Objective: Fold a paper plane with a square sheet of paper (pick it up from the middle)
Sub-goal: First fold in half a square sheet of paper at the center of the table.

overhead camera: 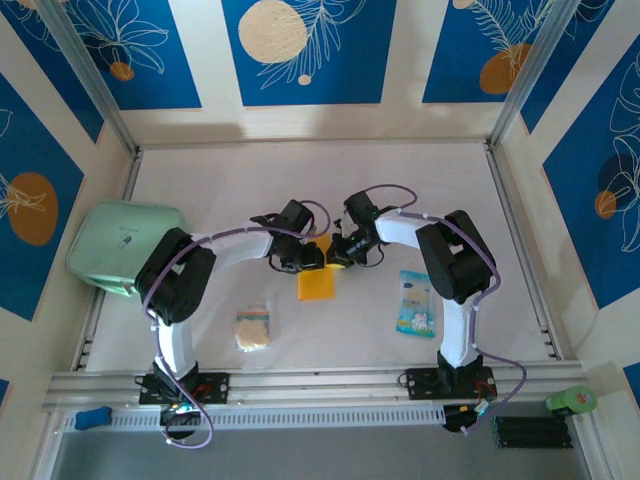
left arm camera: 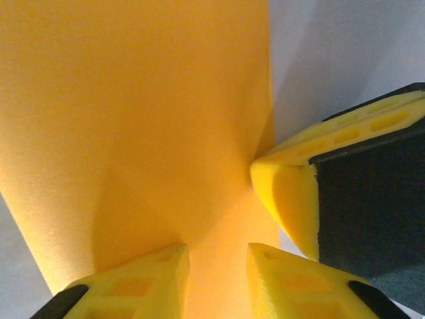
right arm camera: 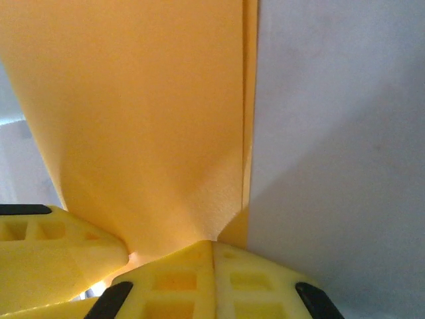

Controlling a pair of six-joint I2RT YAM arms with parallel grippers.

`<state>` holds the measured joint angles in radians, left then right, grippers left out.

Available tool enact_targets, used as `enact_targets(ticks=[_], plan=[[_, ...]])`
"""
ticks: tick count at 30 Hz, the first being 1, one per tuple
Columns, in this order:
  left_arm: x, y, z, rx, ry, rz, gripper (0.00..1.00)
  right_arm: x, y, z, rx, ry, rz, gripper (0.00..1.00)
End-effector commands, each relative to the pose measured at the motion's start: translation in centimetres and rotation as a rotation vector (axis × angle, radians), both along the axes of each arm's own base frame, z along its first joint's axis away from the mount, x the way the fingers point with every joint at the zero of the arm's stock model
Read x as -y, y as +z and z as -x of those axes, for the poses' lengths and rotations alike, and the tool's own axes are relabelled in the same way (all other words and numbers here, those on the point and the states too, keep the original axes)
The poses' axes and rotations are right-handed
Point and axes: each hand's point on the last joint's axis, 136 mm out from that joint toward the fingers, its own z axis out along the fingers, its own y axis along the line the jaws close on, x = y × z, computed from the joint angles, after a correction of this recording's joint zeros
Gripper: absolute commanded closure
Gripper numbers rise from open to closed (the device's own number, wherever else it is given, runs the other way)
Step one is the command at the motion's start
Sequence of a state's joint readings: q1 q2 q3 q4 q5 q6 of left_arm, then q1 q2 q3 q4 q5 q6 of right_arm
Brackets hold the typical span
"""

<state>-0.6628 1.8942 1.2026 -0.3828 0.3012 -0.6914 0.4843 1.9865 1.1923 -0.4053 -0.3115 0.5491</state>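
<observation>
Paper: I see the thin orange-yellow square sheet of paper (overhead camera: 318,284) mid-way on the white table (overhead camera: 450,200) | my right gripper (right arm camera: 212,247): jaws pressed together, pinching its edge | my left gripper (left arm camera: 218,262): jaws slightly apart, sheet showing in the gap

Orange paper (left arm camera: 133,119) lies on the table (left arm camera: 345,60). The left gripper's (left arm camera: 218,262) jaws stand apart astride it, and the right gripper (left arm camera: 265,171) touches its edge.

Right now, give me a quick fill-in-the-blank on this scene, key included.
1. The right gripper is shut on the orange sheet of ___.
2. In the top view, the blue-white packet lies to the sheet's ___.
3. In the top view, the beige sponge lies to the sheet's lower ___.
Missing words: paper; right; left.
</observation>
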Motion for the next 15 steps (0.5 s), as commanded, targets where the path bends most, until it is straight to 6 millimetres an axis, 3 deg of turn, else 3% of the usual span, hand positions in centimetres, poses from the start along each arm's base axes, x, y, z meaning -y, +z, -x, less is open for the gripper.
enact_targets(ticks=[1,15], plan=[[-0.9,-1.1,-0.1,-0.019,0.014,-0.043,0.71,4.7,-6.3,2.9,-0.119,-0.017,0.277,0.95],[-3.2,-3.1,0.3,-0.051,0.039,-0.058,0.72,6.2,-7.9,3.7,-0.166,-0.014,0.392,0.95]])
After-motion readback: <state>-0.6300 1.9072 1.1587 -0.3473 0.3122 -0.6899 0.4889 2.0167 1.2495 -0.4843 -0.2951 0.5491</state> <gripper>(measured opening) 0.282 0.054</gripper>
